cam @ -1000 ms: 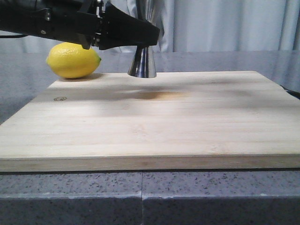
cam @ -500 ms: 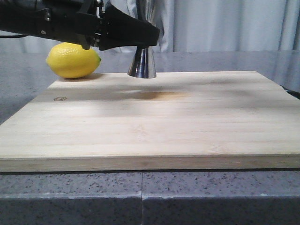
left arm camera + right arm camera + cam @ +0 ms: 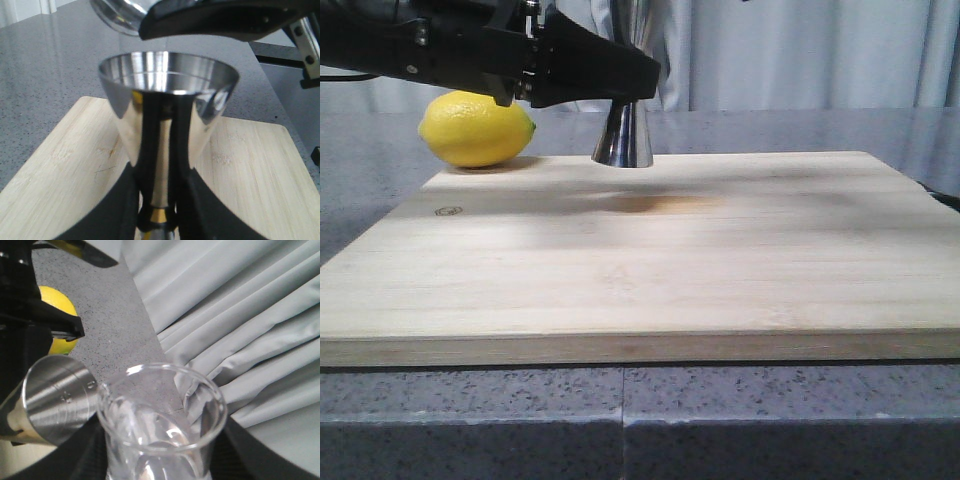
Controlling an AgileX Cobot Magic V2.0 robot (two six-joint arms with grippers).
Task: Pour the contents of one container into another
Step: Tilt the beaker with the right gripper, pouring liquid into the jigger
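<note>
1. Leftmost in the front view, a lemon (image 3: 476, 128) lies on the far left corner of the wooden cutting board (image 3: 650, 260).
2. Above it, the left gripper (image 3: 620, 78) reaches across from the left, its fingers (image 3: 150, 150) closed narrowly around the waist of the steel jigger (image 3: 623, 135) near the gold band (image 3: 159, 215).
3. The jigger is held upright with its base above the board, its open upper cone (image 3: 167, 85) facing up.
4. To the right, in the right wrist view, the glass beaker (image 3: 162, 425) is clamped between the right gripper (image 3: 160, 460) fingers, tilted with its rolled rim just beside and above the jigger's mouth.
5. Pale curtains (image 3: 800, 50) hang behind.
</note>
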